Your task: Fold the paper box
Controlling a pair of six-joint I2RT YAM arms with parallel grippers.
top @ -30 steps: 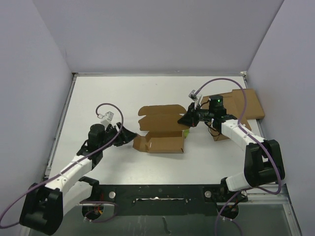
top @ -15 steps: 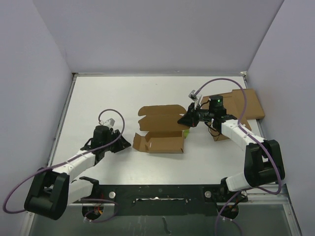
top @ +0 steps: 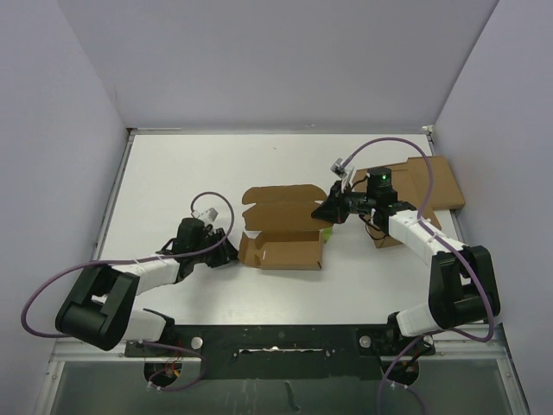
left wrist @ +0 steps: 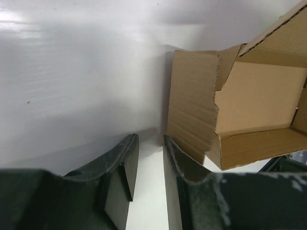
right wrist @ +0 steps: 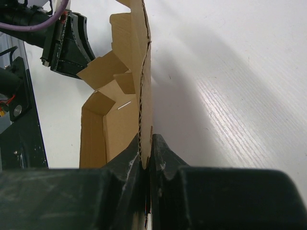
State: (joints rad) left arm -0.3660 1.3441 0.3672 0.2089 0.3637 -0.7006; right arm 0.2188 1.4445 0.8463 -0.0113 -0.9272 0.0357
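Note:
The paper box (top: 285, 232) is a half-folded brown cardboard sheet at the table's middle, its tray part open upward and its lid panel standing upright behind. My left gripper (top: 226, 251) is low on the table at the box's left end. In the left wrist view (left wrist: 151, 143) its jaws stand a narrow gap apart with only table between them, and the box's left end flap (left wrist: 192, 110) is just right of the right finger. My right gripper (top: 327, 212) is shut on the box's upright right edge, seen pinched edge-on in the right wrist view (right wrist: 146, 143).
A larger flat cardboard slab (top: 432, 181) lies at the back right, behind my right arm. Grey walls close in the table at the left, back and right. A black rail (top: 285, 333) runs along the near edge.
My left gripper has moved down to the table at the box's left end, and the left end flap has swung in a little. My right arm and its grip have not moved.

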